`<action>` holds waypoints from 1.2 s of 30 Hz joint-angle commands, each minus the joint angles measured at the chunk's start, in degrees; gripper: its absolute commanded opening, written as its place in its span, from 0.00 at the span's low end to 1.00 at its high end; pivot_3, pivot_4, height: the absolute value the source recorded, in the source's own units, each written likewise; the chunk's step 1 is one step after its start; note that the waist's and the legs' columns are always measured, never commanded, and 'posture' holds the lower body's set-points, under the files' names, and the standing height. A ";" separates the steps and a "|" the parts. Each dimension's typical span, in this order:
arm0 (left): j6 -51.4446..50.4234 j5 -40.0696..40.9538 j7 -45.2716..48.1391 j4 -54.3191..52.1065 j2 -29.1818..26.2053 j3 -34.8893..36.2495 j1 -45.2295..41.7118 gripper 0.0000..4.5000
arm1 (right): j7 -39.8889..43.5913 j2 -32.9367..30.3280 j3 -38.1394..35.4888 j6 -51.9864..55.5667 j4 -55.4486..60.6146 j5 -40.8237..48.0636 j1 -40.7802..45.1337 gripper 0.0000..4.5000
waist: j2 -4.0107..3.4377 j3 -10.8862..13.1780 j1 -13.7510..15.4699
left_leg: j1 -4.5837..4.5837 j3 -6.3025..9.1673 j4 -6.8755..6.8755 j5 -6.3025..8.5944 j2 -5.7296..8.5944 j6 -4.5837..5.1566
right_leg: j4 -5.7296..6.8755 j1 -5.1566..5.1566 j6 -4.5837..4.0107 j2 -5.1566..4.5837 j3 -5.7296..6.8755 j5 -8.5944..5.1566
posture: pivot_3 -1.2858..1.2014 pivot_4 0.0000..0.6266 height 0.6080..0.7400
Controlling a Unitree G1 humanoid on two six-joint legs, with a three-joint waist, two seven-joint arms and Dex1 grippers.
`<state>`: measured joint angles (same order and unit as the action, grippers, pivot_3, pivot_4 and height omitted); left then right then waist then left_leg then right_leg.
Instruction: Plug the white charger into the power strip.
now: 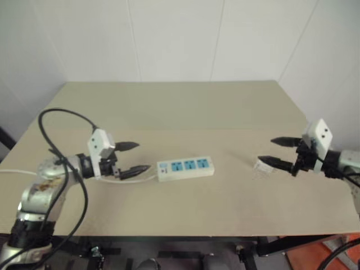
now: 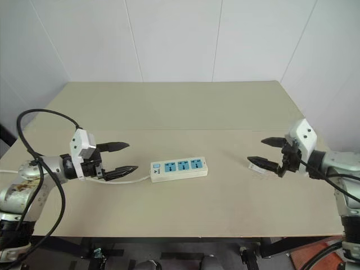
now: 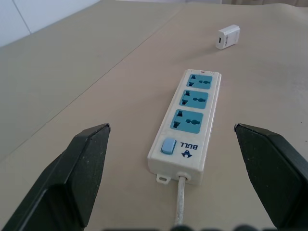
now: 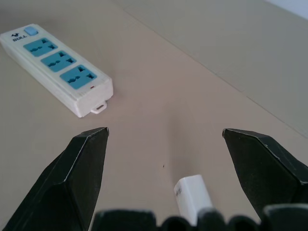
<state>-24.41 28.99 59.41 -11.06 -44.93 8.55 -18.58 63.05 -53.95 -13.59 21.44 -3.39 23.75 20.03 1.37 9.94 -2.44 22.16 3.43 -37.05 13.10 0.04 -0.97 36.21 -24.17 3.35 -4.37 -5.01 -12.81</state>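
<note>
The power strip (image 1: pixel 185 168) lies flat in the middle of the table, its three blue sockets facing up and its thin cord running off to the left. The white charger (image 1: pixel 261 167) lies on the table to the right of the strip, apart from it. My left gripper (image 1: pixel 135 157) hovers open just left of the strip's cord end, nothing between its fingers. Over on the right, my right gripper (image 1: pixel 275 152) is open above the charger, which lies low between its fingers (image 4: pixel 89 168) in the right wrist view. The charger (image 3: pixel 227 36) shows beyond the strip (image 3: pixel 187 122) in the left wrist view.
The beige table (image 1: pixel 180 107) stretches back to a white wall. Its front edge runs close below both arms. A black cable (image 1: pixel 62 146) loops over my left arm.
</note>
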 commanded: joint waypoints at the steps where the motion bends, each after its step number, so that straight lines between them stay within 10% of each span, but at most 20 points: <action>1: -1.25 1.99 -1.02 -4.57 -1.32 3.35 1.44 1.00 | -0.19 -2.58 -2.67 -1.46 3.69 -0.90 -2.17 0.99 | 0.00 0.00 0.00 | -0.02 0.00 0.00 0.00 -0.01 0.00 | 0.01 0.01 0.00 0.01 0.00 0.00 | 0.52 0.24 1.00; 15: -2.27 4.35 -1.40 -7.25 -3.55 7.32 5.45 1.00 | -1.53 -5.05 -8.77 -2.65 10.30 -1.17 -11.71 0.99 | 0.00 0.00 -0.10 | -0.06 -0.02 0.01 0.01 -0.03 0.01 | -0.01 0.04 0.00 0.04 -0.01 -0.01 | 0.52 0.24 1.00; 36: 9.39 -3.84 7.08 13.68 5.81 -8.28 -12.13 1.00 | -6.25 -1.05 -11.04 -0.12 18.64 3.54 -13.87 0.99 | 0.05 -0.04 0.12 | -0.06 -0.01 -0.08 0.02 0.01 0.03 | -0.01 0.13 0.01 0.03 0.00 0.00 | 0.52 0.24 1.00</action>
<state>-17.85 26.45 65.10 0.70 -39.57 0.89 -28.82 57.32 -55.12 -22.91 21.12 13.44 26.05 5.51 1.42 9.91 -2.32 22.10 3.43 -37.13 13.12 0.05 -0.94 36.20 -24.04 3.36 -4.35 -5.00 -12.81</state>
